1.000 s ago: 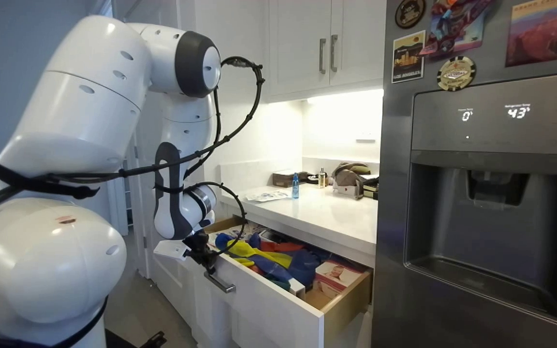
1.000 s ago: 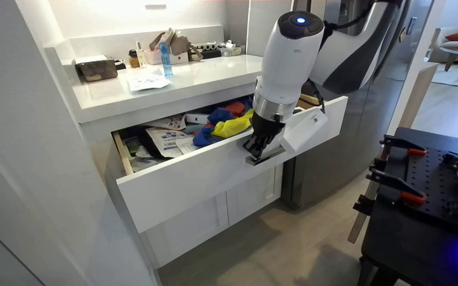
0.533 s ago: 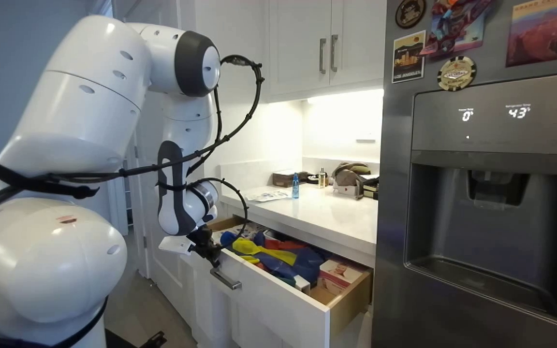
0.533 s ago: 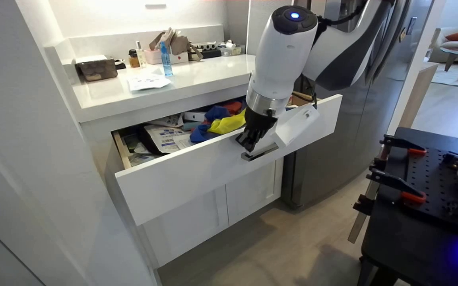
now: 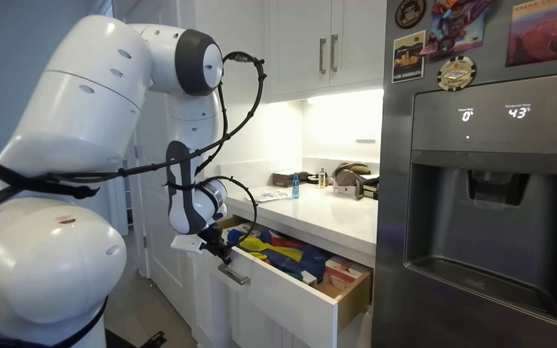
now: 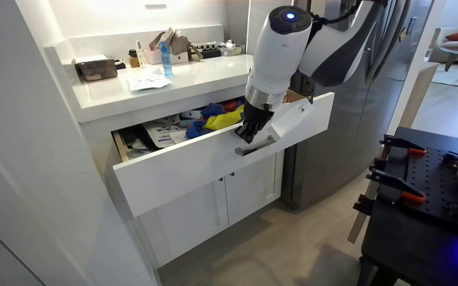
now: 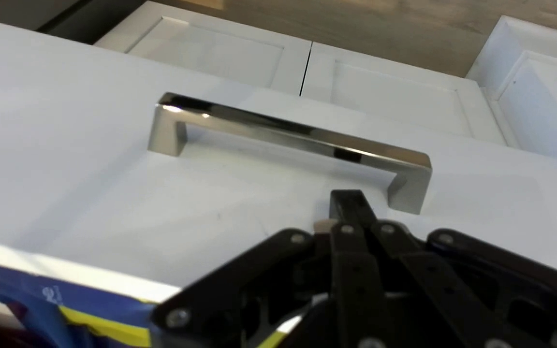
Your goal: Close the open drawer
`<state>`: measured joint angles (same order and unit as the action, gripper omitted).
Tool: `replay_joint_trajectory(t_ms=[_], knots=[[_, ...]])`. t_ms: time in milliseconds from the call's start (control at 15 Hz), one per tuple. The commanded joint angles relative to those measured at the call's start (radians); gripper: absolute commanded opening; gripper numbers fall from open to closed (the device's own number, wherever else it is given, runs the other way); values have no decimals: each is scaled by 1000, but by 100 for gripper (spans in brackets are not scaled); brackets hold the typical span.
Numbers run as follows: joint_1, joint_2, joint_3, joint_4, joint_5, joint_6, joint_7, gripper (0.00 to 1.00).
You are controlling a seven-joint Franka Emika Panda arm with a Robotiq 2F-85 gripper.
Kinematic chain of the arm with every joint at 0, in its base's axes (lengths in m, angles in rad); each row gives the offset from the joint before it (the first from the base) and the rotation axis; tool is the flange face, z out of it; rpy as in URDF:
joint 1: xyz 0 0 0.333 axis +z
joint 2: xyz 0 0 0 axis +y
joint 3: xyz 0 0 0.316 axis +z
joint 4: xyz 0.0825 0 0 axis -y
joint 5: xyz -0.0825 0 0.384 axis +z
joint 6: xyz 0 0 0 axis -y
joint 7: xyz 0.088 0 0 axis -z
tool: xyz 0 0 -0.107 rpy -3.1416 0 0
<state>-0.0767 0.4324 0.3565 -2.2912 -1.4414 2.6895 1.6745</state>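
Along the white table (image 6: 213,67), left to right as an exterior view gives it: one brown patterned pouch (image 6: 97,70); one amber jar (image 6: 133,59); one printed white sheet (image 6: 148,82), lying flat; one blue bottle (image 6: 166,61), upright; one soft taupe article (image 6: 178,45), just beyond the bottle.

Directly below: one drawer (image 6: 209,161), wide and shallow, white front, standing part-way open beneath the table's edge. Contents, same order: one printed packet (image 6: 160,134); one bundle of yellow, blue and red material (image 6: 225,120); one white-and-red box (image 5: 341,271). Fitted to the front: one silver handle (image 7: 283,133).

At the drawer front: one black hand (image 7: 358,215), fingers drawn together, tips just above the handle, toward its left end; contact with the panel cannot be told. Carried by one white arm (image 6: 280,59), slanting down from upper right.

Further right: one grey refrigerator (image 6: 332,159), just beside the white cabinet doors (image 6: 185,220). Far right: one black table (image 6: 388,242), with two black-and-orange clamps (image 6: 396,184).
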Motion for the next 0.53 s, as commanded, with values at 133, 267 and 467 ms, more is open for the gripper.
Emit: replay_joint_trajectory(t_ms=[133, 267, 467], knots=[[-29, 27, -48, 70, -21, 7, -51, 1], [-37, 46, -64, 104, -15, 8, -84, 0], [-47, 87, -75, 169, 0, 13, -144, 0]])
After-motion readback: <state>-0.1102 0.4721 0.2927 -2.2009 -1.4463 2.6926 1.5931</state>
